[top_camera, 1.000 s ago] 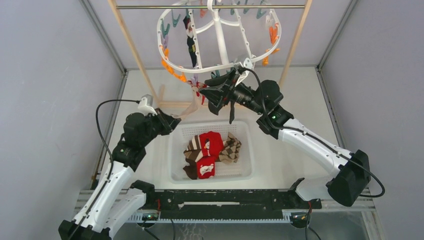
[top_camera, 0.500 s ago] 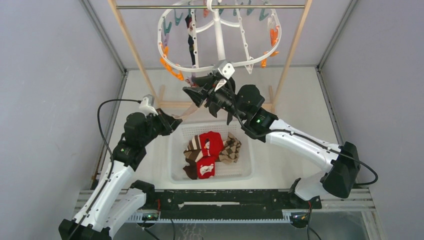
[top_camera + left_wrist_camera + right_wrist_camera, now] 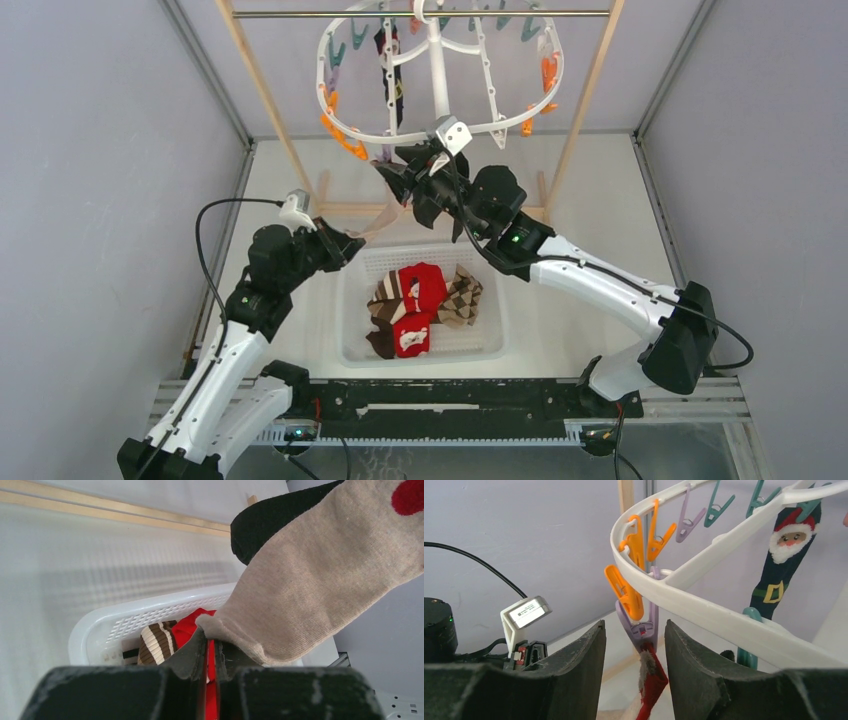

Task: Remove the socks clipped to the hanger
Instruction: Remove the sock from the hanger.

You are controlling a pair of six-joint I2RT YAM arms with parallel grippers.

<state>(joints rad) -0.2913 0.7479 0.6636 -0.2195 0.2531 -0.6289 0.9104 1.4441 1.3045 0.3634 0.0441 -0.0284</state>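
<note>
Left end effector (image 3: 207, 649) is pinching the beige sock (image 3: 310, 580); right end effector (image 3: 634, 640) is standing open around the lilac clip (image 3: 647, 629) holding it on the hanger (image 3: 704, 606). I'm planning to squeeze that clip next.

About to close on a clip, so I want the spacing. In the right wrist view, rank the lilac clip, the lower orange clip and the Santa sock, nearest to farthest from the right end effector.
1. Lilac clip, between the open jaws of the right end effector.
2. Orange clip, just above, on the hanger rim.
3. Santa sock, upper right, farther along the hanger.
</note>
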